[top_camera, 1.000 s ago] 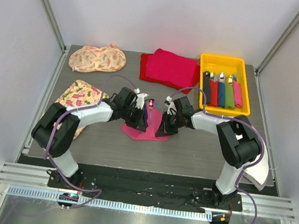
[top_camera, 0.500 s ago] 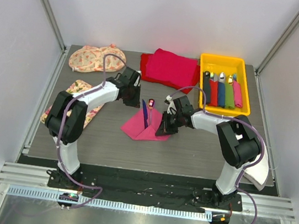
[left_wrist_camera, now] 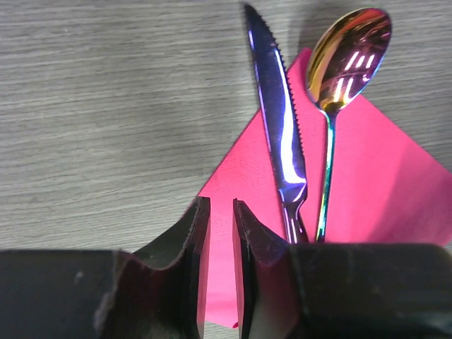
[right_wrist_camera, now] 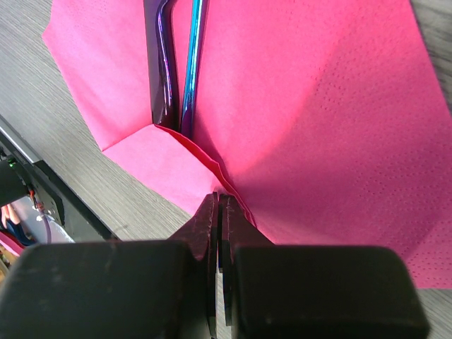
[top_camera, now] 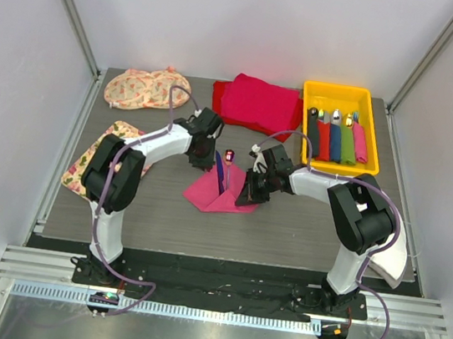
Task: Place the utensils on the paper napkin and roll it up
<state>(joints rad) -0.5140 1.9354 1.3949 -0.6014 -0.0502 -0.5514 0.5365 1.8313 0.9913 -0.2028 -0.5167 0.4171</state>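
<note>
The pink paper napkin (top_camera: 216,195) lies mid-table, with its front part folded up. A knife (left_wrist_camera: 280,120) and a spoon (left_wrist_camera: 346,56), iridescent blue-purple, lie side by side on it. They also show in the top view (top_camera: 225,169), and their handles run into the fold in the right wrist view (right_wrist_camera: 176,63). My right gripper (top_camera: 245,195) is shut on the napkin's folded edge (right_wrist_camera: 233,194). My left gripper (top_camera: 212,161) hovers at the napkin's far left side, its jaws a narrow gap apart and holding nothing (left_wrist_camera: 221,268).
A yellow bin (top_camera: 343,93) at the back right holds several rolled bundles. A red-magenta cloth pile (top_camera: 257,105) lies behind the napkin. Floral mats lie at the back left (top_camera: 147,89) and the left (top_camera: 102,152).
My left gripper let go of the napkin and drew back to the far left, then came a little nearer again. The napkin's left side fell flat. The right gripper kept its hold.
</note>
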